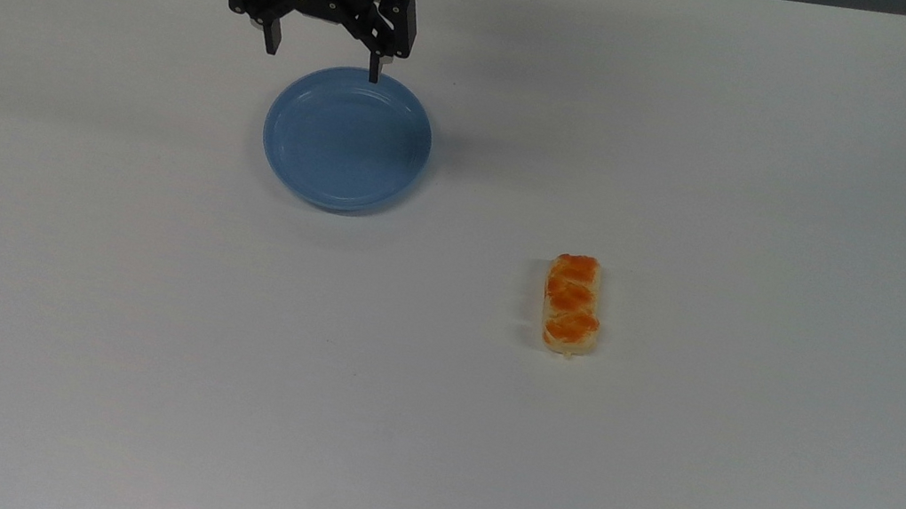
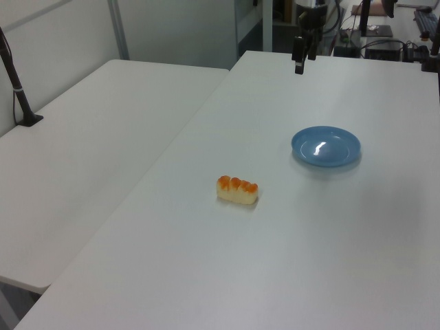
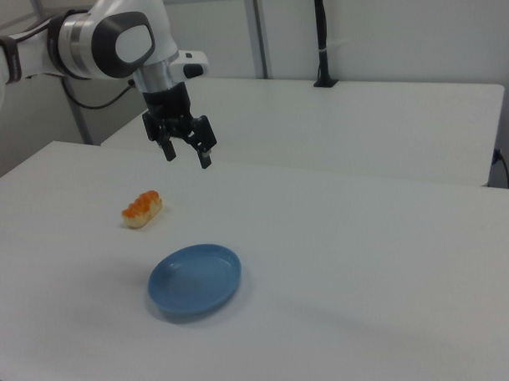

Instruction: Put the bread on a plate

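The bread, a small oblong pale-yellow loaf with three orange-brown glazed bumps, lies flat right of centre in the top view. The plate, round, shallow, glossy blue and bare, sits upright in the upper middle, well apart from it.

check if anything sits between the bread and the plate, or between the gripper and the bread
Nothing visible does. Only bare white table lies between the bread and the plate, and the open gripper hangs in free air.
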Robot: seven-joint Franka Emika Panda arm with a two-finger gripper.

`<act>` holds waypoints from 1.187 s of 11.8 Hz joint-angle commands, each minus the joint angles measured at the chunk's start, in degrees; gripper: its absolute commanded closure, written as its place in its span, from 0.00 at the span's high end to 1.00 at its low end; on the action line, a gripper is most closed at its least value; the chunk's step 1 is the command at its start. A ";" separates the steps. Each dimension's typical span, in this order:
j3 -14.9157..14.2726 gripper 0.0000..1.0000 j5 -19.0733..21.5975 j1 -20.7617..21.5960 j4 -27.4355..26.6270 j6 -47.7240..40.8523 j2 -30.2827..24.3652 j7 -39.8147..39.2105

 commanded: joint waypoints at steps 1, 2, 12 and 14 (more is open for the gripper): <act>-0.08 1.00 3.39 0.27 -0.71 -1.09 -1.13 -0.95; -0.08 1.00 3.42 0.27 -0.61 -1.09 -1.21 -1.04; 0.00 1.00 3.94 1.40 -0.61 0.31 0.63 -2.27; -0.08 1.00 4.39 4.20 -0.53 3.37 2.21 -1.66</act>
